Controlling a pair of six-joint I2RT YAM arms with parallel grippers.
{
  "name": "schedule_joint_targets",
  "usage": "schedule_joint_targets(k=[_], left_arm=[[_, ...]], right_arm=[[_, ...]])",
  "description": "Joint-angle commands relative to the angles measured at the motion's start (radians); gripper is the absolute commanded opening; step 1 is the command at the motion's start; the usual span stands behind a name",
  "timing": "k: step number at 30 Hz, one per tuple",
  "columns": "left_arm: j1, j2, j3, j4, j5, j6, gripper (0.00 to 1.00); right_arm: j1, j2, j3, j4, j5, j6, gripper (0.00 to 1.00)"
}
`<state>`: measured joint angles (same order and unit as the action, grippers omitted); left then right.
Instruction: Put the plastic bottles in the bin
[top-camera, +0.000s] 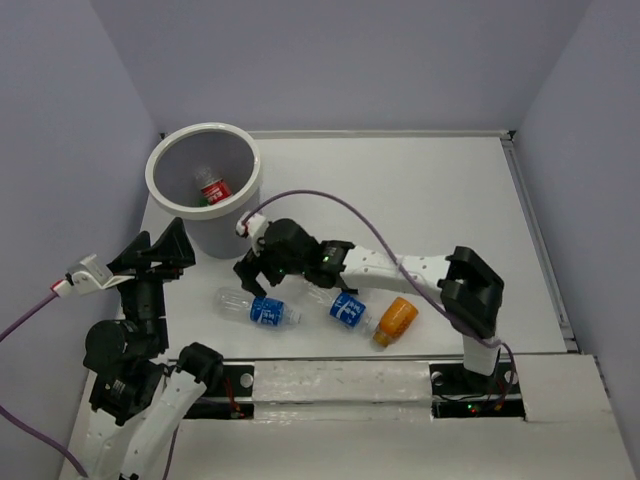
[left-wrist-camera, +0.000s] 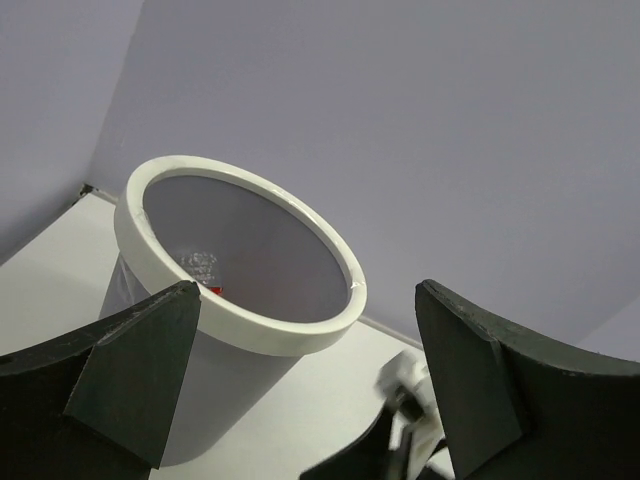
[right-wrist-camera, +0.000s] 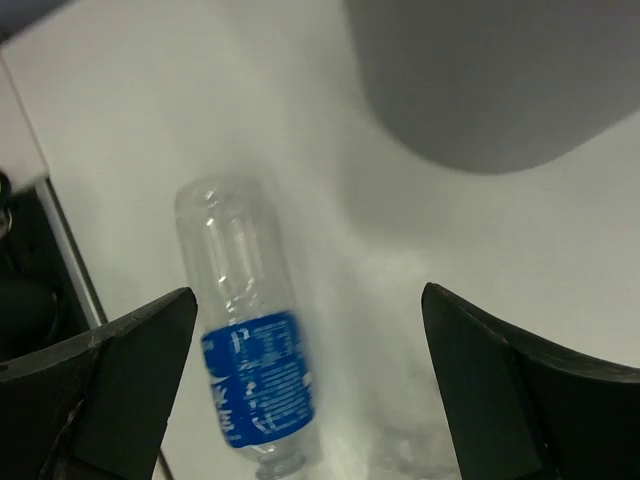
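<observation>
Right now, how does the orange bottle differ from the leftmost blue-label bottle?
The orange bottle is orange-bodied and looks shorter and stubbier. The leftmost blue-label bottle is clear and slimmer. The orange bottle lies at the right end of the row, the blue-label one by the open right gripper. Both lie on their sides on the table, outside the bin.

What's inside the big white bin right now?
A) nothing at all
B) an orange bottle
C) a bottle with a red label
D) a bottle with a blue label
C: the top view shows a red-labelled bottle at the bottom of the bin, while the orange bottle lies out on the table.
</observation>
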<state>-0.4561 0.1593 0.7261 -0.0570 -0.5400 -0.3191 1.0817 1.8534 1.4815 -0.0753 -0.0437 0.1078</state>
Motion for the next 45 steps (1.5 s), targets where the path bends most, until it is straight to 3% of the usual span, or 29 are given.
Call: schedule_joint_targets(k=[1, 13, 18, 22, 23, 24, 29, 38, 45], left_arm=[[0.011, 0.011, 0.001, 0.046, -0.003, 0.006, 0.99], [0.019, -0.003, -0.005, 0.049, -0.009, 0.023, 0.99], [0.027, 0.0, -0.005, 0.049, 0.002, 0.023, 0.99], [0.027, -0.004, -0.005, 0.049, 0.002, 0.023, 0.99], [0.028, -0.004, -0.005, 0.049, 0.002, 0.023, 0.99], [0.027, -0.004, -0.005, 0.049, 0.005, 0.025, 0.99], [0.027, -0.012, -0.002, 0.049, -0.003, 0.023, 0.99], [0.027, -0.055, 0.007, 0.04, -0.109, 0.014, 0.99], [0.027, -0.126, -0.022, 0.049, -0.14, 0.005, 0.99]], right_arm=[[0.105, 0.09, 0.079, -0.084, 0.076, -0.056, 1.0], [0.135, 0.237, 0.106, -0.107, 0.099, -0.068, 0.96], [0.155, 0.274, 0.131, -0.113, 0.068, -0.059, 0.88], [0.155, 0.259, 0.138, -0.112, 0.064, -0.057, 0.72], [0.155, 0.241, 0.14, -0.11, 0.062, -0.054, 0.57], [0.155, 0.231, 0.143, -0.104, 0.056, -0.048, 0.54], [0.155, 0.142, 0.145, -0.032, 0.019, -0.017, 0.53], [0.146, -0.103, 0.164, 0.028, 0.26, -0.078, 0.52], [0.081, -0.152, 0.236, 0.124, 0.243, -0.094, 0.5]])
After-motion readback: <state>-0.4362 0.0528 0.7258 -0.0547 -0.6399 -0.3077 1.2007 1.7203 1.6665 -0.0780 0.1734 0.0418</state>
